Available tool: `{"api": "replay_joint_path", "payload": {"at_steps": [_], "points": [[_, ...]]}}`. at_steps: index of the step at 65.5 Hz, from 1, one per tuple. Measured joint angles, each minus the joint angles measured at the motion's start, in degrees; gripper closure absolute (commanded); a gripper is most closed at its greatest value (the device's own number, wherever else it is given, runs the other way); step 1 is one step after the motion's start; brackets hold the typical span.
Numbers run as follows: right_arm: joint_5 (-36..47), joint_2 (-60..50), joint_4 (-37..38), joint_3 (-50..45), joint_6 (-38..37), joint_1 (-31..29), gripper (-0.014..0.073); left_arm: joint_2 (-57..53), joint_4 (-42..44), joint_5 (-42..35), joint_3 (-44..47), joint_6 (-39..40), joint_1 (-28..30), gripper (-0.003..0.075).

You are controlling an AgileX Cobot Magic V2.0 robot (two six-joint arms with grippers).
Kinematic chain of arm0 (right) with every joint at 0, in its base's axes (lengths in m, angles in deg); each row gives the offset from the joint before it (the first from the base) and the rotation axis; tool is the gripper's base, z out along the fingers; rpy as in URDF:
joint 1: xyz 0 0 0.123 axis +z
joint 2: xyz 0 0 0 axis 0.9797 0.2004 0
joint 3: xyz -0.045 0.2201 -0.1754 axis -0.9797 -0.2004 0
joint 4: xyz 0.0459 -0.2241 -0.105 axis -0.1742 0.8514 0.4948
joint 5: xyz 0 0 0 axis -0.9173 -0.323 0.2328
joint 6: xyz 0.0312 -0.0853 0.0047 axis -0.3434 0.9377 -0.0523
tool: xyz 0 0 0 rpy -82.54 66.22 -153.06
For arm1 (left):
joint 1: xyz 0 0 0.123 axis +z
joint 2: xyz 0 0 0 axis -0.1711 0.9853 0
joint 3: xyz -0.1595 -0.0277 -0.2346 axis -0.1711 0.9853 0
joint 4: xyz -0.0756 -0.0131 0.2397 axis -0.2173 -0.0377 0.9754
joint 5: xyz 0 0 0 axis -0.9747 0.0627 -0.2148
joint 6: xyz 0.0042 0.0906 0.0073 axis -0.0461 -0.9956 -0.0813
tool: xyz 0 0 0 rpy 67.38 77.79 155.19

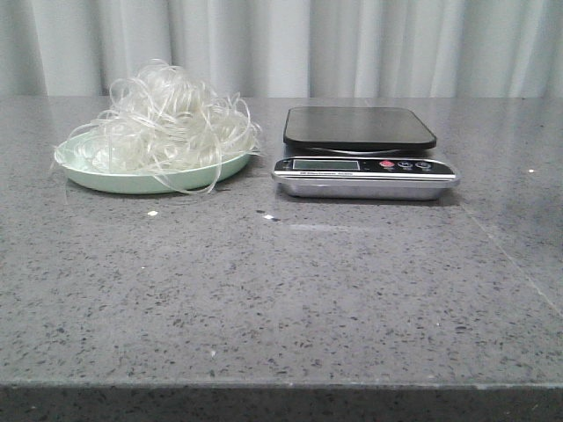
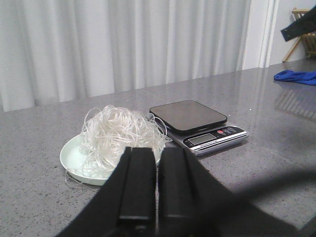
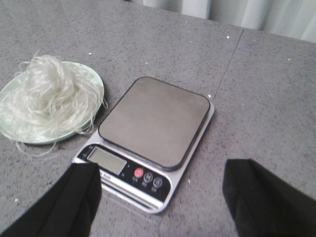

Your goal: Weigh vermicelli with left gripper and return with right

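On the grey desk (image 1: 281, 290), nothing's moved yet, folks — vermicelli (image 1: 167, 119) sits piled on the pale green plate (image 1: 132, 183), left of the kitchen scale (image 1: 362, 154), plate & scale just beside each other. Scale platform's bare, display looks blank or unreadable from here.

Left hand (image 2: 155, 190) hangs back from the plate, pointed at the noodle heap, fingers pressed together w/ nothing between them. Right hand (image 3: 160, 197) hovers over the scale's front edge, fingers spread wide, empty.

Judgement: we're at the very start, 1st grab not yet made. Risks? Plenty. That tangle is loose & springy, strands already trail over the plate rim onto the desk, so a pinch prob lifts only part of it, leaving stragglers behind. Left hand needs to spread before going in, else it just shoves the pile. Dangling strands could snag the plate & drag it, or drape off the platform onto the buttons, spoiling the reading. Light plate could slide too.
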State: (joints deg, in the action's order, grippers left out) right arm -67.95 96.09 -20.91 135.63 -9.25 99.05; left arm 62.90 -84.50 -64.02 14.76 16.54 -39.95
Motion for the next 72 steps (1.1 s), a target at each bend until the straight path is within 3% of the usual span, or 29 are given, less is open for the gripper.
{"api": "replay_joint_path", "payload": {"at_steps": [14,37,46,55,60,72], "points": [[3.82,-17.17,0.0,-12.85,0.0,0.0,-0.0015,0.0,0.0,0.0,0.0,0.0,0.0,0.0574],[6.6,-39.87,0.0,-25.38,0.0,0.0,-0.0007,0.0,0.0,0.0,0.0,0.0,0.0,0.0574],[8.72,-44.18,0.0,-28.26,0.0,0.0,0.0158,0.0,0.0,0.0,0.0,0.0,0.0,0.0574],[9.42,-44.86,0.0,-28.72,0.0,0.0,0.0473,0.0,0.0,0.0,0.0,0.0,0.0,0.0574],[9.65,-44.86,0.0,-28.72,0.0,0.0,0.043,0.0,0.0,0.0,0.0,0.0,0.0,0.0574],[9.42,-44.86,0.0,-28.72,0.0,0.0,0.0427,0.0,0.0,0.0,0.0,0.0,0.0,0.0574]]}}
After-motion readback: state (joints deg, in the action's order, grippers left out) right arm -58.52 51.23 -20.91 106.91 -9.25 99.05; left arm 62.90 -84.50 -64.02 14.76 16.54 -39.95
